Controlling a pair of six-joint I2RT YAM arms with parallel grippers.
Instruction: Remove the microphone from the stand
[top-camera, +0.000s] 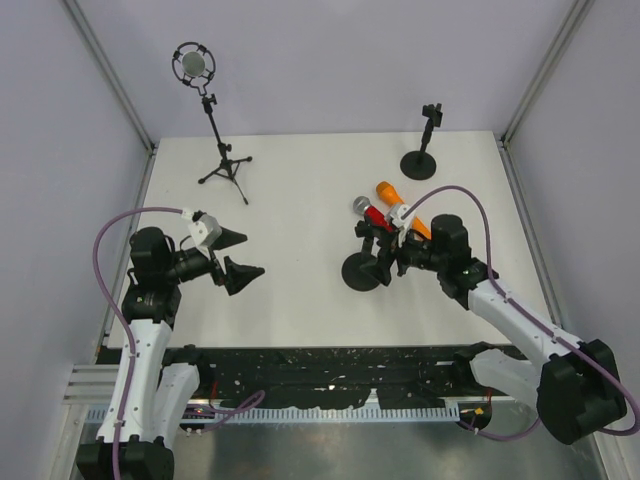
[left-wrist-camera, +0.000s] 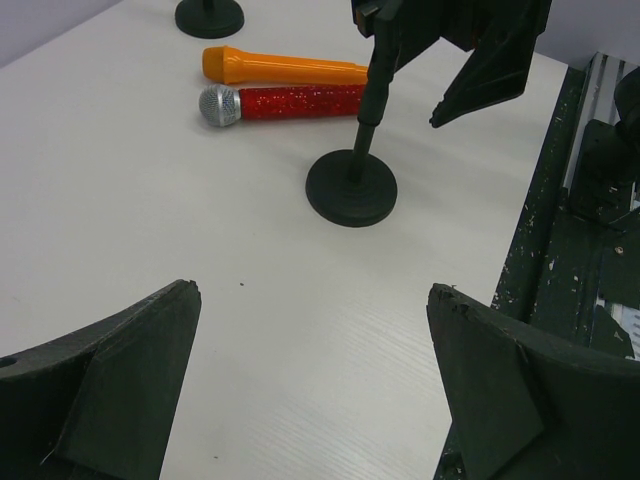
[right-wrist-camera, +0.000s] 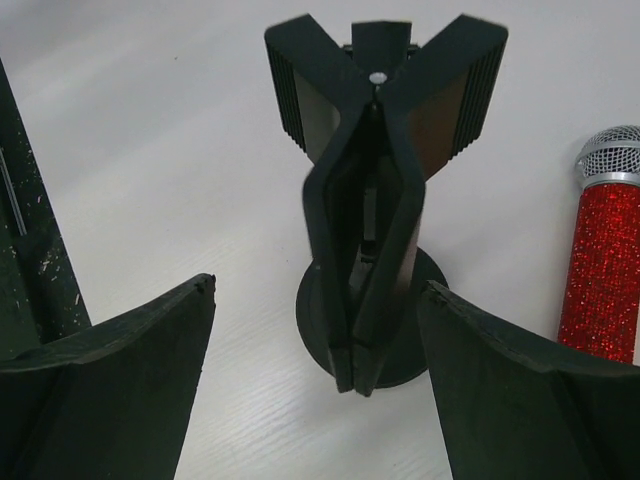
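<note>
A red glitter microphone (top-camera: 368, 211) (left-wrist-camera: 285, 103) (right-wrist-camera: 603, 270) with a silver head lies flat on the white table. Right beside it lies an orange microphone (top-camera: 398, 203) (left-wrist-camera: 285, 67). In front of them is a black round-base stand (top-camera: 360, 271) (left-wrist-camera: 351, 187), and its clip (right-wrist-camera: 375, 150) holds nothing. My right gripper (top-camera: 385, 250) (right-wrist-camera: 318, 290) is open, one finger on each side of the clip and apart from it. My left gripper (top-camera: 253, 254) (left-wrist-camera: 312, 290) hangs wide open over bare table, left of the stand.
A tripod (top-camera: 225, 165) at the back left carries a round shock-mounted microphone (top-camera: 193, 65). A second round-base stand (top-camera: 424, 160) (left-wrist-camera: 209, 15) is at the back right. A black rail (top-camera: 330, 365) runs along the table's near edge.
</note>
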